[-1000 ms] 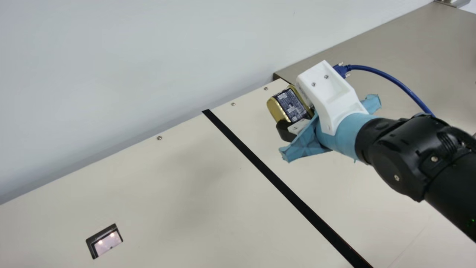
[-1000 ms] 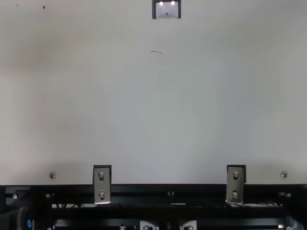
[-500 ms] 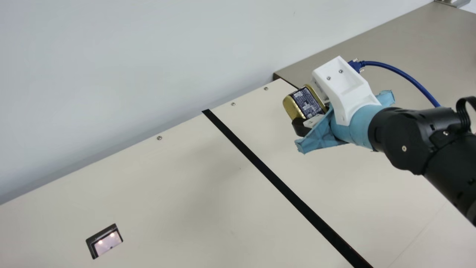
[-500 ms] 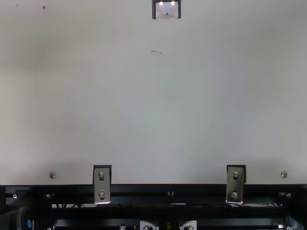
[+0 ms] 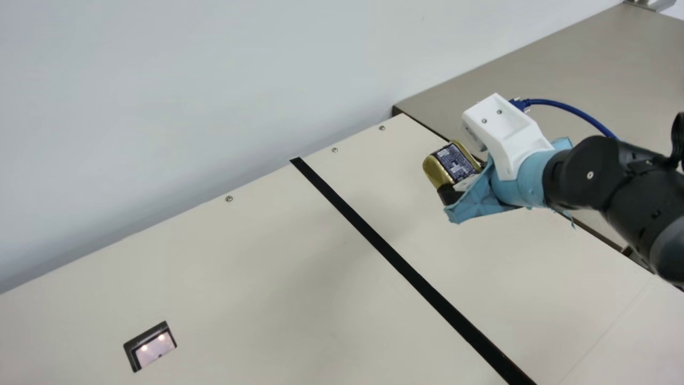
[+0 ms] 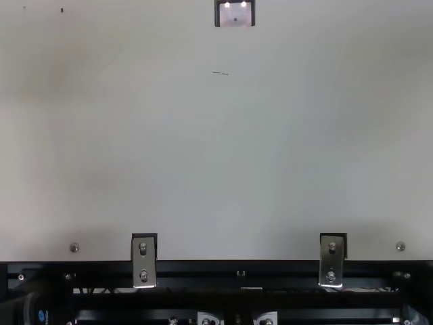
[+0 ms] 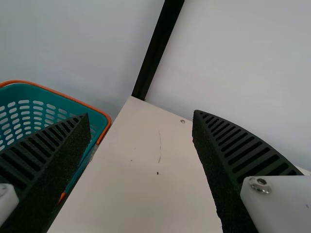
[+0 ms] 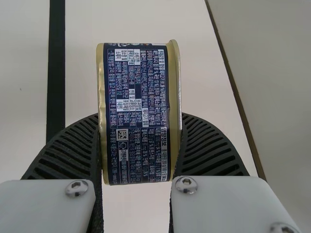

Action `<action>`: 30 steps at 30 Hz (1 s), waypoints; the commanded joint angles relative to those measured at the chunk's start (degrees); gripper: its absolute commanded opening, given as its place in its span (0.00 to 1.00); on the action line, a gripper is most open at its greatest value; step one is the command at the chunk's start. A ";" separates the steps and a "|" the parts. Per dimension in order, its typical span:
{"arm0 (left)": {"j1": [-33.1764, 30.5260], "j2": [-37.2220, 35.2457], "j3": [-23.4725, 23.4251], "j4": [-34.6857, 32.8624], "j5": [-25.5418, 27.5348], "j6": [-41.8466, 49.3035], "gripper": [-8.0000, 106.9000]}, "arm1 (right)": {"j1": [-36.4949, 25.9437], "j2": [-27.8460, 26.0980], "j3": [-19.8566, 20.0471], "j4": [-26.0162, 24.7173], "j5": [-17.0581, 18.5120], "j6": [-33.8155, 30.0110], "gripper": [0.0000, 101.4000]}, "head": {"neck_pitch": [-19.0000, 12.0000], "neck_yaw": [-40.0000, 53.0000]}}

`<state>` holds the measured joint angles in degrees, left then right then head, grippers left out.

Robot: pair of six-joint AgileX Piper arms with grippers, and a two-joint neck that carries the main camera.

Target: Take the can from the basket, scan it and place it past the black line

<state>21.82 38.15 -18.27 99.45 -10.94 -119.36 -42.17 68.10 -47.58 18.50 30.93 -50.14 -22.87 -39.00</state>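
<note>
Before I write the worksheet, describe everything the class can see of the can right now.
The can looks like squat metal, with gold edges and a dark blue label packed with small white print. The right gripper clasps it, a black ribbed finger against each gold-edged side. In the main view it tilts and seems held above the table, to the right of the black line.
</note>
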 commanded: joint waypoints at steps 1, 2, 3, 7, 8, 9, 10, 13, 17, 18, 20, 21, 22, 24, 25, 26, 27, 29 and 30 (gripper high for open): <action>0.00 0.00 0.00 0.00 0.00 0.00 0.85 | -2.02 1.38 -0.46 1.39 1.28 -4.99 0.00 | -2.13 -1.63; 0.00 0.00 0.00 0.00 0.00 0.00 0.85 | -2.64 1.99 -0.64 1.65 1.59 -5.98 0.00 | -2.13 -1.63; 0.00 0.00 0.00 0.00 0.00 0.00 0.85 | -3.37 2.65 -0.82 2.02 1.93 -7.15 0.00 | -2.13 -1.63; 0.00 0.00 0.00 0.00 0.00 0.00 0.85 | -5.44 5.09 -1.17 2.72 2.82 -10.49 0.00 | -2.13 -1.63; 0.00 0.00 0.00 0.00 0.00 0.00 0.85 | -5.73 5.66 -1.18 2.56 3.08 -11.01 0.00 | -2.13 -1.63; 0.00 0.00 0.00 0.00 0.00 0.00 0.85 | -6.02 6.21 -1.15 2.45 3.32 -11.61 0.00 | -2.13 -1.63; 0.00 0.00 0.00 0.00 0.00 0.00 0.85 | -6.23 6.75 -1.08 2.23 3.53 -12.06 0.00 | -2.13 -1.63; 0.00 0.00 0.00 0.00 0.00 0.00 0.85 | -6.57 8.25 -0.78 1.20 4.06 -12.84 0.00 | -2.13 -1.63; 0.00 0.00 0.00 0.00 0.00 0.00 0.85 | -6.21 10.02 -0.15 -1.50 4.87 -12.21 0.00 | -2.13 -1.63; 0.00 0.00 0.00 0.00 0.00 0.00 0.85 | -6.01 10.41 0.02 -2.43 4.92 -11.76 0.00 | -2.13 -1.63; 0.00 0.00 0.00 0.00 0.00 0.00 0.85 | -5.45 11.10 0.28 -4.33 4.91 -10.53 0.00 | -2.13 -1.63; 0.00 0.00 0.00 0.00 0.00 0.00 0.85 | -5.17 11.45 0.33 -5.18 4.88 -9.89 0.00 | -2.13 -1.63; 0.00 0.00 0.00 0.00 0.00 0.00 0.85 | -4.81 11.85 0.39 -6.17 4.67 -9.08 0.00 | -2.13 -1.63; 0.00 0.00 0.00 0.00 0.00 0.00 0.85 | -4.18 12.64 0.44 -8.02 4.22 -7.51 0.00 | -2.13 -1.63; 0.00 0.00 0.00 0.00 0.00 0.00 0.85 | -3.87 13.05 0.45 -8.93 3.92 -6.66 0.00 | -2.13 -1.63; 0.00 0.00 0.00 0.00 0.00 0.00 0.85 | -3.56 13.46 0.44 -9.89 3.61 -5.77 0.00 | -2.13 -1.63; 0.00 0.00 0.00 0.00 0.00 0.00 0.85 | -3.34 13.89 0.43 -10.75 3.28 -5.04 0.00 | -2.13 -1.63; 0.00 0.00 0.00 0.00 0.00 0.00 0.85 | -2.77 14.68 0.40 -12.43 2.75 -3.41 0.00 | -2.13 -1.63; 0.00 0.00 0.00 0.00 0.00 0.00 0.85 | -2.56 15.07 0.44 -13.32 2.43 -2.62 0.00 | -2.13 -1.63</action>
<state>21.82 38.15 -18.27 99.45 -10.94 -119.36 -44.88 82.85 -47.17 6.76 33.58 -54.15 -22.87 -39.00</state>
